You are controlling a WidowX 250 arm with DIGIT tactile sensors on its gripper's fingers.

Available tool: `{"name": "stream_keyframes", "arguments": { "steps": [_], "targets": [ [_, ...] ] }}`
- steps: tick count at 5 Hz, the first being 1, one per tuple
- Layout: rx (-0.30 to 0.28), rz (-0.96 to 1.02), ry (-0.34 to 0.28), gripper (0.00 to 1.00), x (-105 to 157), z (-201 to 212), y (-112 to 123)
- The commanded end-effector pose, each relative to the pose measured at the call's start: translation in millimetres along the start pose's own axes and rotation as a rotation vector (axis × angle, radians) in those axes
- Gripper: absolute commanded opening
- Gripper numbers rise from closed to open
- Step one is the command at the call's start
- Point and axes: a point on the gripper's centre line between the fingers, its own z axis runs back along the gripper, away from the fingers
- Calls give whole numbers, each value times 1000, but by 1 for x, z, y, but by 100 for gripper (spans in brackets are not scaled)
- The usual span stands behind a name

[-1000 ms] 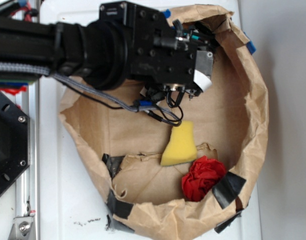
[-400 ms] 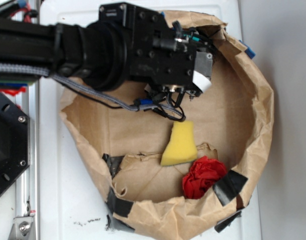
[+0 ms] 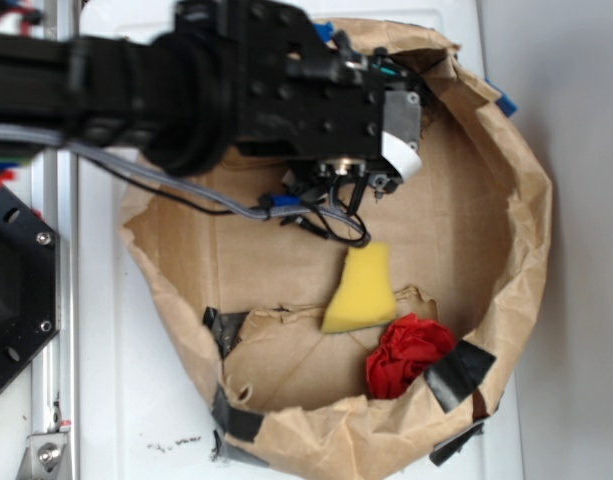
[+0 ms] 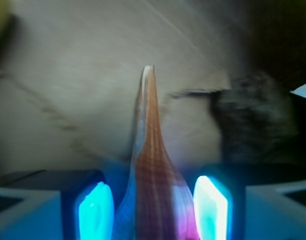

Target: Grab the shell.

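Wrist view: shell between gripper pads, tip at twelve o'clock (blurred); pinch contact impossible to tell.

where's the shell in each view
Exterior: not visible; the arm's black head hangs over the upper part of the paper bag and hides whatever is under it.
Wrist: the shell stands bottom centre between the two glowing jaws of the gripper, its thin tip pointing up the picture.
Shared landmark: the brown paper floor of the bag.
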Motion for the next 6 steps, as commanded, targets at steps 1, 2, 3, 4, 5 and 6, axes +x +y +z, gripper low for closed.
{"name": "stream_keyframes", "arguments": {
  "steps": [1, 2, 3, 4, 5, 6],
  "targets": [
    [-92, 26, -153, 0, 18, 93, -15],
    [-205, 200, -115, 0, 18, 118, -16],
    [-227, 433, -203, 0, 14, 141, -21],
    [-183, 559, -121, 0, 17, 151, -23],
    [-161, 589, -106, 0, 20, 155, -24],
    [-185, 595, -81, 0, 21, 152, -20]
  ]
}}
